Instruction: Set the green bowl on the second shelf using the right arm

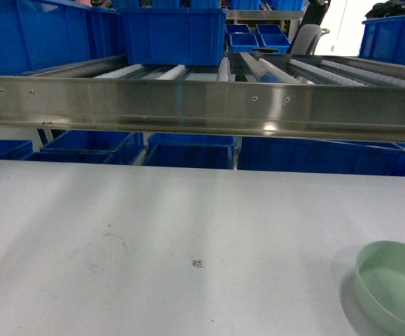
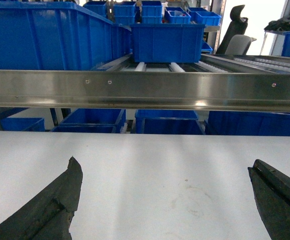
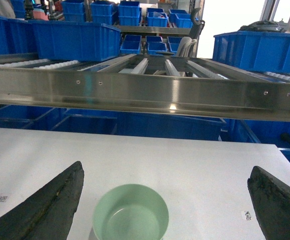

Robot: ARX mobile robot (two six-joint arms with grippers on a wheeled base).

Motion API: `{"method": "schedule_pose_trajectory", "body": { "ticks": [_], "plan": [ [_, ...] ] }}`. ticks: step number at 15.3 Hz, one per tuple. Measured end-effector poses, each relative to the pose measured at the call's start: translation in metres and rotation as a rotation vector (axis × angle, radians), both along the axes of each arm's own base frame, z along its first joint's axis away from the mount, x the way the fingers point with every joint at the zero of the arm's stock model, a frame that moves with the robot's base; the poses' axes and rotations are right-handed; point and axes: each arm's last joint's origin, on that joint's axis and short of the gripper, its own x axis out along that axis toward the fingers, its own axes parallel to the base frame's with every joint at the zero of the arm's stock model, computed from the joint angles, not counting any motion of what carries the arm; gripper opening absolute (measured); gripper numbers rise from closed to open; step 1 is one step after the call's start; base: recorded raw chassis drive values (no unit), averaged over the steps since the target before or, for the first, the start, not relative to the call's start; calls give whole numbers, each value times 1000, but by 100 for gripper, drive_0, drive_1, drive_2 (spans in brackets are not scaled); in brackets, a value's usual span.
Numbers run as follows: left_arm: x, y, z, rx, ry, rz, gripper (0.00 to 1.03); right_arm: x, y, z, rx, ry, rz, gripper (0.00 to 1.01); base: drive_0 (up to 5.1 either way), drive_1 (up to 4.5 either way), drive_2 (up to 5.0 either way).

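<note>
The green bowl (image 1: 392,283) stands upright and empty on the white table at the front right of the head view. In the right wrist view the green bowl (image 3: 131,213) lies low between the wide-apart fingers, nearer the left one. My right gripper (image 3: 166,172) is open and touches nothing. The second shelf (image 1: 202,105) is the steel rack tier with roller rails just beyond the table; the second shelf (image 3: 150,92) also spans the right wrist view. My left gripper (image 2: 165,167) is open over bare table. Neither gripper shows in the head view.
A large blue crate (image 1: 173,33) sits on the shelf's rollers at centre left. More blue crates (image 1: 188,150) stand under the shelf behind the table (image 1: 153,231). A blue crate (image 3: 257,50) sits at the shelf's right. A small tag (image 1: 199,263) lies mid-table.
</note>
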Motion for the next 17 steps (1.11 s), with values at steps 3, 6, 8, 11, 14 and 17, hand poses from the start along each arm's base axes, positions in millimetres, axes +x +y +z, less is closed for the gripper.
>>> {"method": "schedule_pose_trajectory", "body": {
  "ticks": [3, 6, 8, 11, 14, 17],
  "plan": [
    [0, 0, 0, 0, 0, 0, 98, 0, 0, 0, 0, 0, 0, 98, 0, 0, 0],
    [0, 0, 0, 0, 0, 0, 98, 0, 0, 0, 0, 0, 0, 98, 0, 0, 0],
    [0, 0, 0, 0, 0, 0, 98, 0, 0, 0, 0, -1, 0, 98, 0, 0, 0],
    [0, 0, 0, 0, 0, 0, 98, 24, -6, -2, -47, 86, 0, 98, 0, 0, 0],
    [0, 0, 0, 0, 0, 0, 98, 64, -9, 23, -85, 142, 54, 98, 0, 0, 0],
    [0, 0, 0, 0, 0, 0, 98, 120, -8, 7, -140, 432, 215, 98, 0, 0, 0]
  ]
}}
